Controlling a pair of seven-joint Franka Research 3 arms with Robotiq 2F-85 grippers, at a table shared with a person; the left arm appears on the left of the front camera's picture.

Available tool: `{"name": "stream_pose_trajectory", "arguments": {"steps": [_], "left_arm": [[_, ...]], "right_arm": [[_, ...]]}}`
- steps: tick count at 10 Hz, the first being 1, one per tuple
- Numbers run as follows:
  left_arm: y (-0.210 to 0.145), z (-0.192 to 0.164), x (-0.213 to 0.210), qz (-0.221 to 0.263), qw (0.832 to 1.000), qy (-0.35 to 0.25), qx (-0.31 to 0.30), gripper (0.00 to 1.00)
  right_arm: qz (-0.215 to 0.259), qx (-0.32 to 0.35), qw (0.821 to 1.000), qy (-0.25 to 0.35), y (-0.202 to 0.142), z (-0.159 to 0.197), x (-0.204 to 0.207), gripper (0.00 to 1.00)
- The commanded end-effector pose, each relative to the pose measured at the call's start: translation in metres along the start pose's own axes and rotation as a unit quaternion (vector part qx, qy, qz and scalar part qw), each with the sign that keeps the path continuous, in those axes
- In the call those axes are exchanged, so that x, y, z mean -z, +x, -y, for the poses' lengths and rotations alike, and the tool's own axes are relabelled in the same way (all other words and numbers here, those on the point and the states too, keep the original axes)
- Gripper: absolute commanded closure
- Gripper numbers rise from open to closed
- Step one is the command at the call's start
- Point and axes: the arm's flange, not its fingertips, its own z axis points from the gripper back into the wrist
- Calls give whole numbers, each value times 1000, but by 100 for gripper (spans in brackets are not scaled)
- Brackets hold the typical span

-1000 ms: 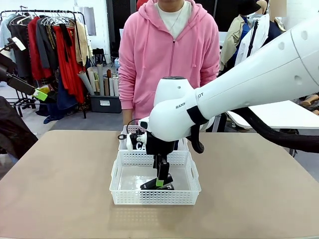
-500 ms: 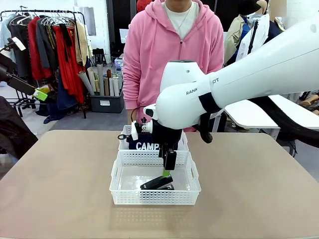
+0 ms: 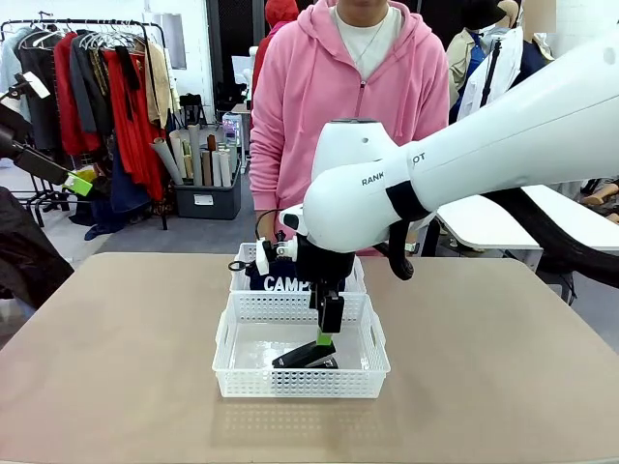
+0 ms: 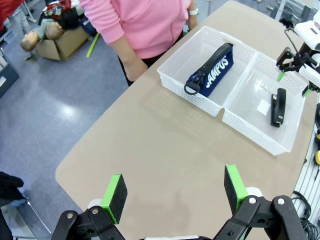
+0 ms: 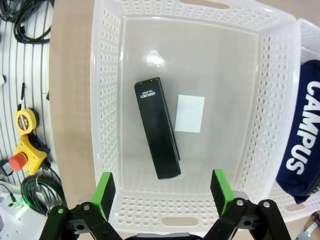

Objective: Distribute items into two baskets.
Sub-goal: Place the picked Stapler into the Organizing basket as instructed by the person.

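Observation:
A black stapler (image 3: pixel 305 356) lies flat in the near white basket (image 3: pixel 300 385). My right gripper (image 3: pixel 327 334) hangs open just above it, touching nothing. From the right wrist, the stapler (image 5: pixel 157 134) sits between and ahead of the spread fingers of that gripper (image 5: pixel 162 192), inside the basket (image 5: pixel 107 100). The navy CAMPUS pouch (image 3: pixel 280 283) lies in the far basket (image 3: pixel 240 280). High over the table's corner, my left gripper (image 4: pixel 172 192) is open and empty, looking down on the pouch (image 4: pixel 210 75), the stapler (image 4: pixel 277 106) and both baskets (image 4: pixel 172 82).
A person in a pink hoodie (image 3: pixel 353 106) stands at the far edge, right behind the baskets. The two baskets touch end to end. Bare tabletop (image 3: pixel 116 367) lies on both sides of them. Cables and a yellow tape measure (image 5: pixel 26 120) lie on a pale grooved surface beyond the table's edge.
My right gripper has lifted up off the stapler, which stays in the near basket. The person has shifted slightly to the right.

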Motion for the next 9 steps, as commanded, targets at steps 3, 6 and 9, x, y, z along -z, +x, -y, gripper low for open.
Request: {"name": "stream_pose_trajectory", "arguments": {"steps": [3, 6, 9], "left_arm": [[0, 1, 1, 3, 1000, 1, 1, 0], [0, 1, 1, 3, 1000, 1, 1, 0], [0, 1, 1, 3, 1000, 1, 1, 0]], "right_arm": [[4, -1, 1000, -6, 2, 2, -3, 0], [4, -1, 1000, -6, 2, 2, -3, 0], [1, 0, 1000, -2, 1, 1, -2, 0]]}}
